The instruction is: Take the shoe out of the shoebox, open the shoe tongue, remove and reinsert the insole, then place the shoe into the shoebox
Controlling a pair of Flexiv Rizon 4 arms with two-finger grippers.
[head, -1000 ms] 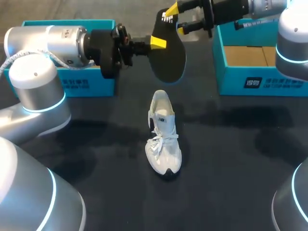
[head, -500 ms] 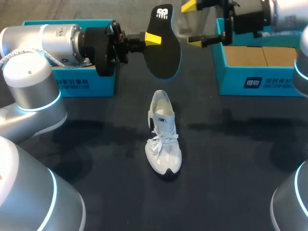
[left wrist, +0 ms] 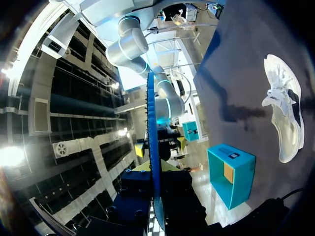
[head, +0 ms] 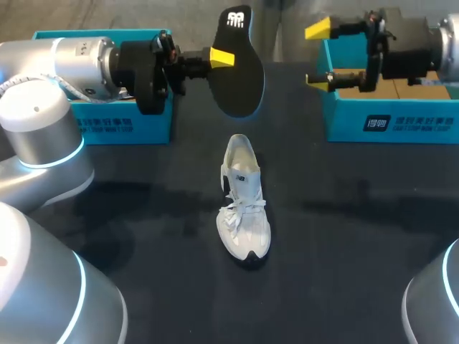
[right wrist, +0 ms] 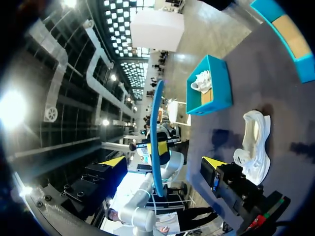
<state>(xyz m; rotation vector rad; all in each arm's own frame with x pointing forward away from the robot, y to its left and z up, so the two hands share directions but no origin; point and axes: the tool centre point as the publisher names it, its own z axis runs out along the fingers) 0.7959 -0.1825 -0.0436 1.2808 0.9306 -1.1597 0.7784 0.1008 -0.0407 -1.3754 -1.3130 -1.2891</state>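
Our left gripper (head: 225, 59) clamps the black insole (head: 237, 82), held flat between its jaws above the table. Our right gripper (head: 319, 54) hangs wide open and empty nearby, at the corner of a shoebox (head: 387, 122). The white shoe (head: 244, 201) lies on the table below both

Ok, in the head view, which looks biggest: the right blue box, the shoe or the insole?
1. right blue box
2. shoe and insole look about alike; the insole is held up nearer the camera, so no ranking.
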